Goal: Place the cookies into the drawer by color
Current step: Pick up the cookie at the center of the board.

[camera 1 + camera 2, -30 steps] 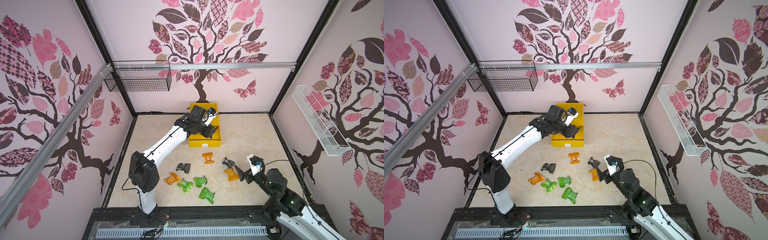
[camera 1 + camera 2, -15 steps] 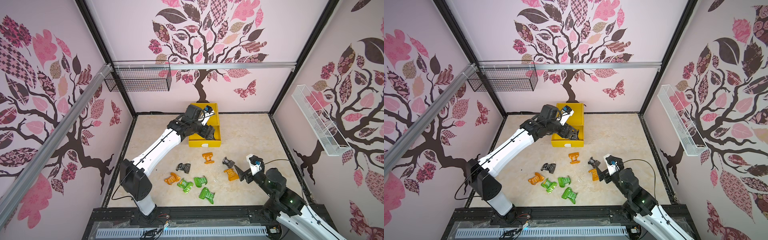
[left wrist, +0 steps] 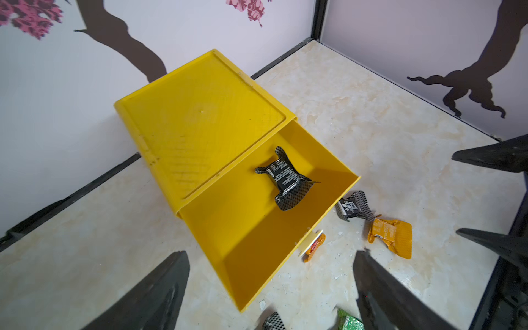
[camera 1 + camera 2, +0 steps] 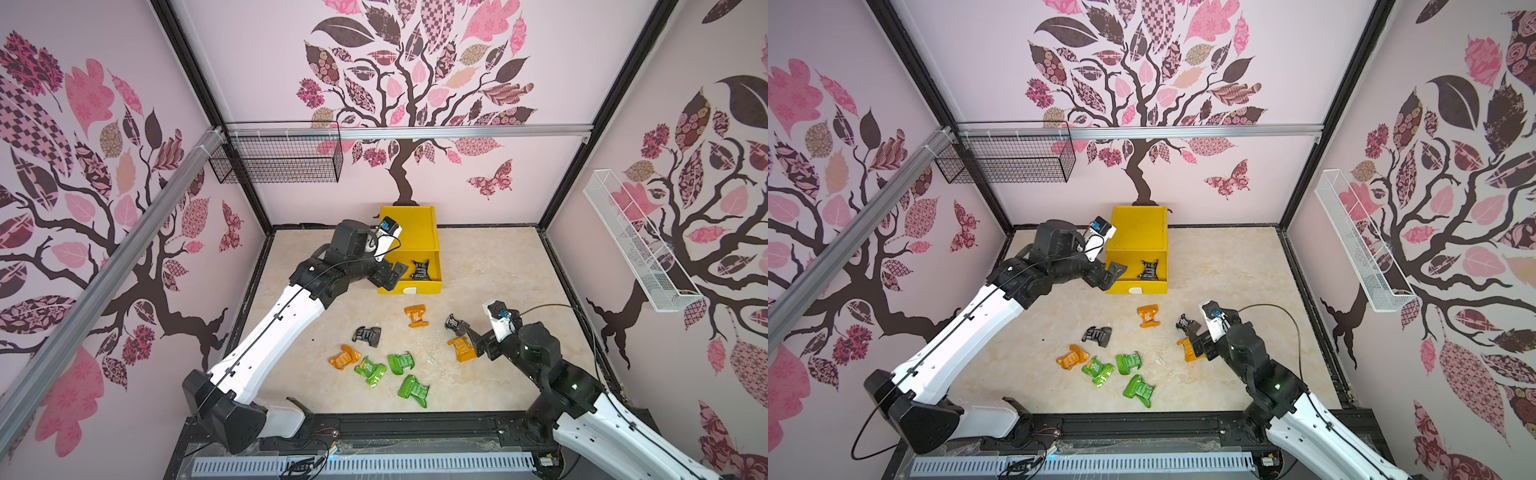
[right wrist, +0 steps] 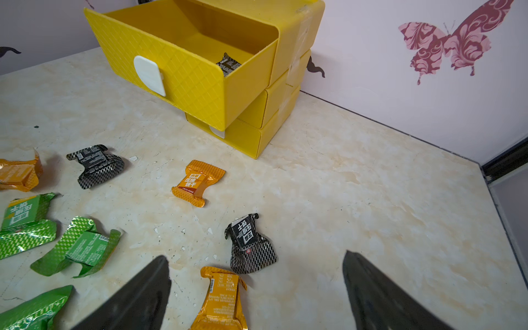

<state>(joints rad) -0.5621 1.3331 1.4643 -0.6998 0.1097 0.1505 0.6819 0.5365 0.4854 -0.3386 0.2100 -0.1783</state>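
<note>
in the open top tier of the drawer [image 4: 409, 228] lies a black cookie [image 4: 420, 270], one sorted; the left hand [image 4: 395, 276] has just spread apart, empty.

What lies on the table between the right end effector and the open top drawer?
In the right wrist view, a black cookie sits just ahead of the right end effector, then an orange cookie nearer the open top drawer.

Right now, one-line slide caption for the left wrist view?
Left pincer open near the yellow drawer chest; top drawer pulled out, one black cookie inside.
</note>
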